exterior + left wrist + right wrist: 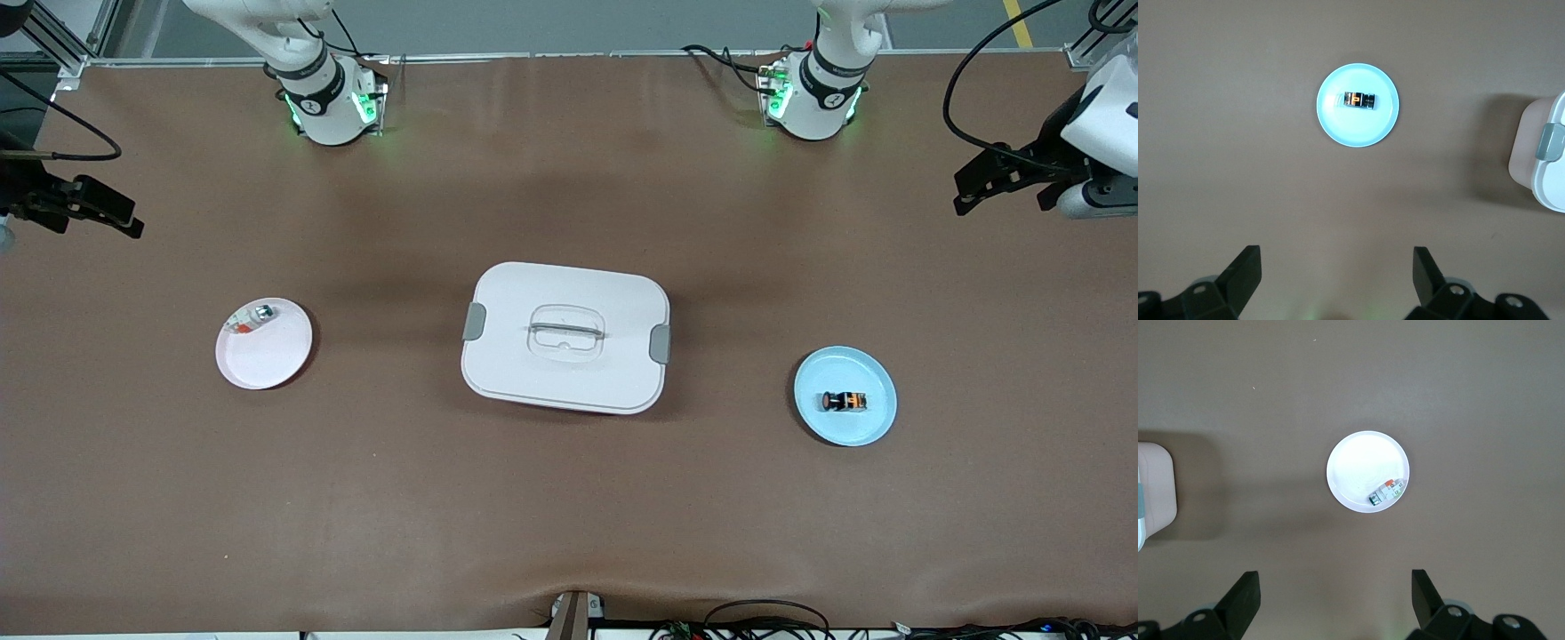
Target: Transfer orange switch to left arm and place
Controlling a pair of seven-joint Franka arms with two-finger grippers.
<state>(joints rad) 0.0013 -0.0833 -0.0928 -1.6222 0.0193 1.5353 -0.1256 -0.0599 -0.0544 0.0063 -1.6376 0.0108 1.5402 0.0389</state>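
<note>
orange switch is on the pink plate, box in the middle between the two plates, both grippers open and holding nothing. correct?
One error: the orange switch lies on the blue plate, toward the left arm's end of the table; the front view and left wrist view show it. The pink plate holds a small silver, white and red item. The box and the open, empty left gripper and right gripper are as stated.

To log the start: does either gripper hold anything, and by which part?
Nothing is held. Both grippers are open and empty; the orange switch lies on the blue plate.

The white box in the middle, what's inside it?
That can't be seen: the white box has its lid on, with both grey clips at its sides. Only the clear handle shows on top.
</note>
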